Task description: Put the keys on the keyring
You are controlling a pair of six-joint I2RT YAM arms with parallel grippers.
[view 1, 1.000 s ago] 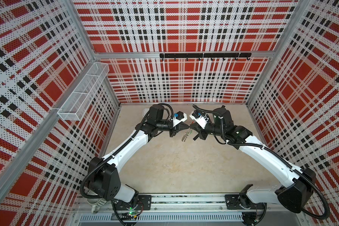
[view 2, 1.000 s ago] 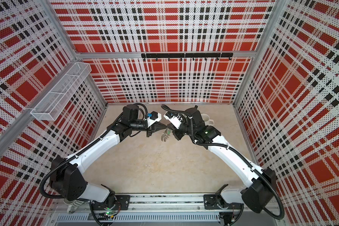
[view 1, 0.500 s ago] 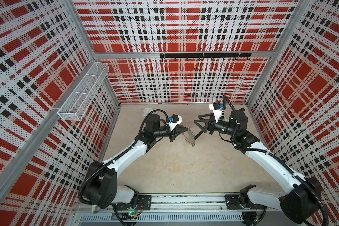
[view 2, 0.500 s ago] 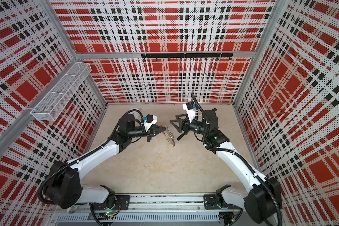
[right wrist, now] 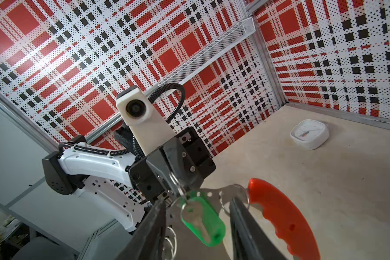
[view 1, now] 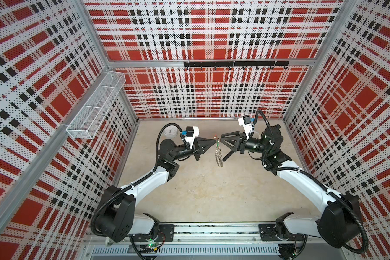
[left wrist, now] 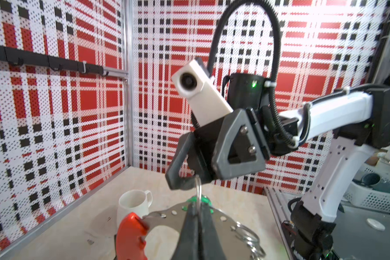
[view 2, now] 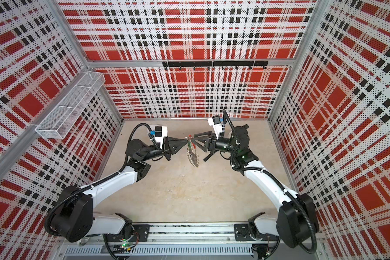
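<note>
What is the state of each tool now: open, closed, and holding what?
Left tool: closed, holding the keyring.
Right tool: open, holding nothing.

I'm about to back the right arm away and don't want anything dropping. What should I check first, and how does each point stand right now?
1. Left gripper shut on the keyring: ok.
2. Keyring hanging clear of the table: ok.
3. Right gripper jaws open: ok.
4. The keys, green tag and all, hang between its fingers, seemingly untouched: ok.
5. Keys actually threaded onto the keyring: cannot tell.
6. Mug on the table, apart from both grippers: ok.
</note>
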